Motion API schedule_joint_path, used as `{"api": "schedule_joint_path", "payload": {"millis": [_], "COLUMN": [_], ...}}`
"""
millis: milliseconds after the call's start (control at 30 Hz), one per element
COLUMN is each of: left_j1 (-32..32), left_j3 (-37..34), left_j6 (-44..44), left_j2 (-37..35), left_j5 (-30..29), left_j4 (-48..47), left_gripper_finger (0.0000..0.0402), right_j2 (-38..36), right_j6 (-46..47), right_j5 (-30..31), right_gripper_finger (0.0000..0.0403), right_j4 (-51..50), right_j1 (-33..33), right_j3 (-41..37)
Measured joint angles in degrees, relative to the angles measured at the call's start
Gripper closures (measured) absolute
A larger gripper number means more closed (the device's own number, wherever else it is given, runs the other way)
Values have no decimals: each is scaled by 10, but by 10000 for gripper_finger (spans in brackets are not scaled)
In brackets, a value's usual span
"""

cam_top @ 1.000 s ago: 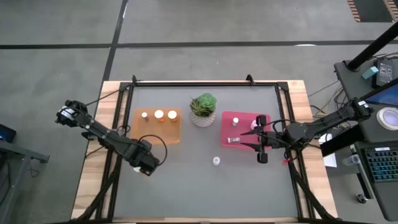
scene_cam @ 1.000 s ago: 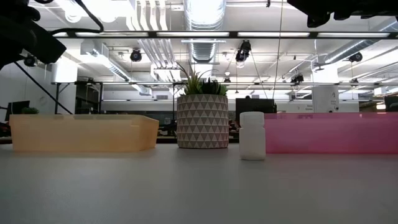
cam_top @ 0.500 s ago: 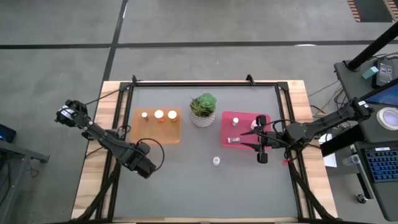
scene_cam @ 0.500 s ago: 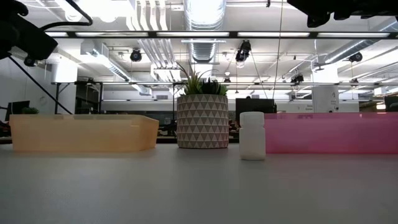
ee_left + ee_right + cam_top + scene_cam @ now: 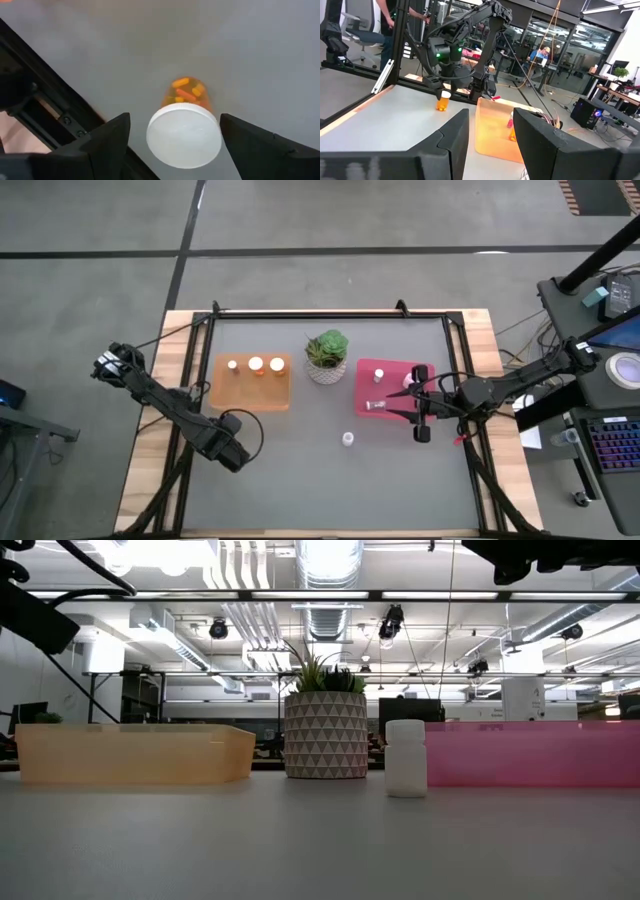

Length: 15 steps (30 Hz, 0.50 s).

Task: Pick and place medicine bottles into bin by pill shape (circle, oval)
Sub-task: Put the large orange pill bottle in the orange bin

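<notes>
A medicine bottle (image 5: 186, 95) with a white cap and a pale orange body, orange pills inside, stands upright on the grey table near its left edge. My left gripper (image 5: 175, 120) points down over it, open, one finger on each side of the cap with a gap to each. From above, the left gripper (image 5: 228, 452) hides this bottle. Three bottles stand in the orange tray (image 5: 252, 392). The pink-red tray (image 5: 366, 392) holds a few more. A slim white bottle (image 5: 347, 439) stands alone on the table. My right gripper (image 5: 420, 416) hovers open and level at the pink-red tray's right end, with nothing in it.
A green plant in a patterned white pot (image 5: 327, 356) stands between the two trays. A black frame rail (image 5: 45, 107) runs along the table's left edge close to my left gripper. Bare grey tabletop lies toward the near edge.
My left gripper has moved toward the table's left and near edges and sunk a little, still pointing down. In the low view its arm has slid out toward the picture's left edge.
</notes>
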Motion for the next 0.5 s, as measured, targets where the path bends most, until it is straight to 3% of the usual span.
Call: {"api": "schedule_joint_path", "payload": {"millis": [500], "left_j1": [-3], "left_j3": [4], "left_j6": [4], "left_j2": [0], "left_j5": [1], "left_j4": [0], "left_gripper_finger": [204], "right_j2": [0], "right_j6": [0], "right_j5": [4], "right_gripper_finger": [257], "right_j4": [-1], "right_j1": [0], "right_j3": [0]}}
